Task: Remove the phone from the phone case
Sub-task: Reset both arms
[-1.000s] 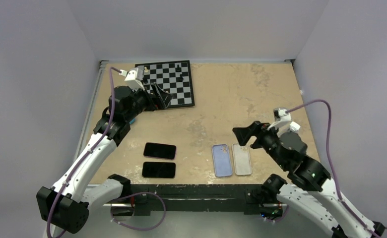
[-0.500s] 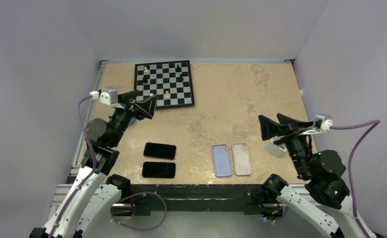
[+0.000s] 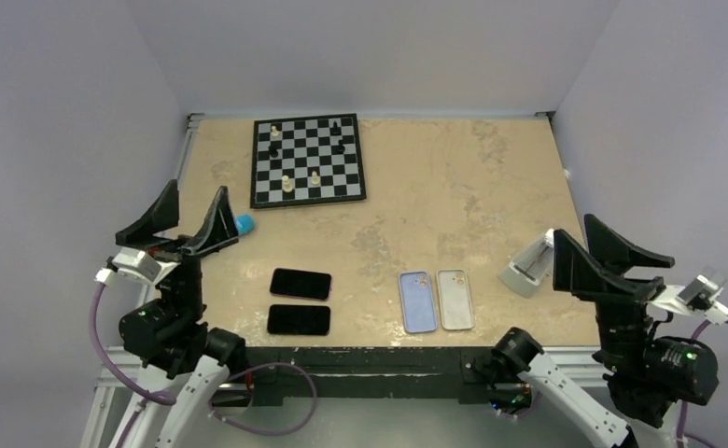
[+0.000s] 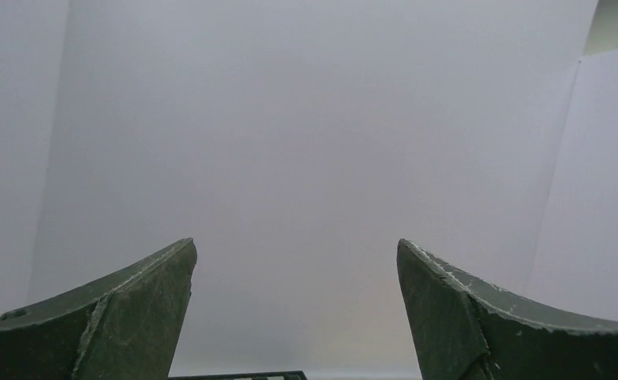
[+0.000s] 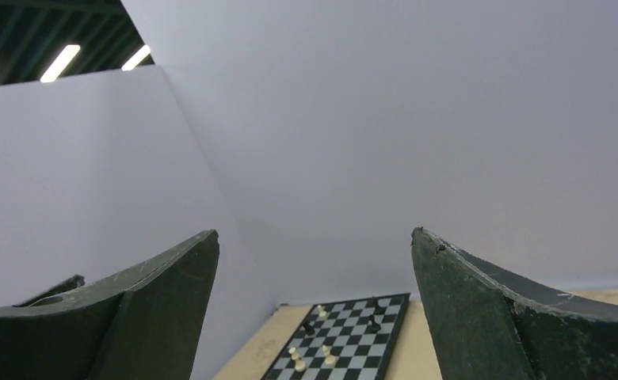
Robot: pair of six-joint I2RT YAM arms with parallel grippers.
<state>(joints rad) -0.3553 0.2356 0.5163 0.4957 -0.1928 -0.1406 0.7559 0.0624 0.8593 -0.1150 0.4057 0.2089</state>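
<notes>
Both arms are folded back to the near edge of the tan mottled counter (image 3: pixel 454 187), and neither touches anything on it. The left hand (image 3: pixel 197 189) points upward with its two dark fingers spread wide and nothing between them. The right hand (image 3: pixel 573 227) is spread too and also holds nothing. The left wrist view shows little beyond its own fingers and pale wall. The left wrist view catches only a dark sliver along its bottom edge, too thin to identify. The right wrist view takes in the far black-and-white chessboard (image 5: pixel 341 336) with a few pieces on it.

Near the front of the counter lie two black rectangular phones (image 3: pixel 301 284), dark faces up, one just behind the other. To their right, well apart from both hands, a pale blue phone case (image 3: pixel 417 301) and a translucent beige phone case (image 3: pixel 455 299) lie flat side by side, almost touching. Each shows a camera cut-out at its far end. Whether either case contains a phone cannot be made out from above.

A small bright blue object (image 3: pixel 245 224) sits beside the left hand's finger, which partly hides it, so its shape is unclear. A light grey boxy object (image 3: pixel 526 269) lies at the counter's right side, partly covered by the right hand's finger.
</notes>
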